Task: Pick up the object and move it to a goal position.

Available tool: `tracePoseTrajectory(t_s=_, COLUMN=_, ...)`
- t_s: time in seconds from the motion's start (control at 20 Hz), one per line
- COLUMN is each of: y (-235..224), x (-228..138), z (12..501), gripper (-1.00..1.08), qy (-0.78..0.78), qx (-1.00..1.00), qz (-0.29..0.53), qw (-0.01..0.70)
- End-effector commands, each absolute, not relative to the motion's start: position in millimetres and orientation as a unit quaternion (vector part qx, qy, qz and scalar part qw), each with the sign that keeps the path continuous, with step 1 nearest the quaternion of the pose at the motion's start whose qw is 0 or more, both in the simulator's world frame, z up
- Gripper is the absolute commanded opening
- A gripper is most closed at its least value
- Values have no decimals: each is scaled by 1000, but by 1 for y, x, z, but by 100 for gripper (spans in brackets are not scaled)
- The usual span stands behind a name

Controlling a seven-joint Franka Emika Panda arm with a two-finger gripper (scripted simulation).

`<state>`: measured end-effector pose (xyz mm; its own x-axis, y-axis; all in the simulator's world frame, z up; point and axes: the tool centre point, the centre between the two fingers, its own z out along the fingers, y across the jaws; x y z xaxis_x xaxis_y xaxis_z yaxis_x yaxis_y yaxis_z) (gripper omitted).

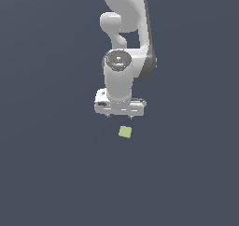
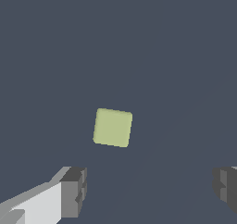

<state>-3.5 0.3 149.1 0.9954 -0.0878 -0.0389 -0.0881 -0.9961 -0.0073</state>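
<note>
Dark slate-grey surface (image 1: 51, 173) carries the pale yellow-green cube (image 1: 125, 132), lying free just below the white gripper (image 1: 119, 116), whose jaws stand wide apart and hold nothing.

Plain dark slate surface (image 1: 51, 173) bearing one pale yellow-green cube (image 1: 125, 132)

The smooth white, rounded robot arm (image 1: 122, 43) is showing a dark grey band down one side and a grey ribbed disc cap (image 1: 117, 60) on one joint. Its boxy white pincer (image 1: 120, 116) is carrying small dark details, and its squared grey fingertips (image 2: 74, 190) are showing ridged faces.
</note>
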Motion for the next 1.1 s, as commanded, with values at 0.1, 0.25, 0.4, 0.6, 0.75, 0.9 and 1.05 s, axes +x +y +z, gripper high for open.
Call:
tracePoseTrajectory(t_s=0.1, y=5, x=0, z=131, gripper=108, qy=54, qx=-998, qz=15, qw=4)
tracePoseTrajectory(t_s=0.25, y=10, x=3, z=113, gripper=108, qy=64, qx=-998, qz=10, qw=4)
tracePoseTrajectory(t_s=0.4, y=16, x=5, z=90, gripper=108, qy=78, qx=-997, qz=4, qw=4)
tracePoseTrajectory(t_s=0.6, y=23, x=7, z=63, gripper=108, qy=93, qx=-996, qz=-3, qw=4)
tracePoseTrajectory(t_s=0.75, y=26, x=7, z=49, gripper=108, qy=101, qx=-995, qz=-6, qw=4)
tracePoseTrajectory(t_s=0.9, y=29, x=7, z=40, gripper=108, qy=106, qx=-994, qz=-9, qw=4)
tracePoseTrajectory(t_s=1.05, y=30, x=7, z=36, gripper=108, qy=108, qx=-994, qz=-10, qw=4)
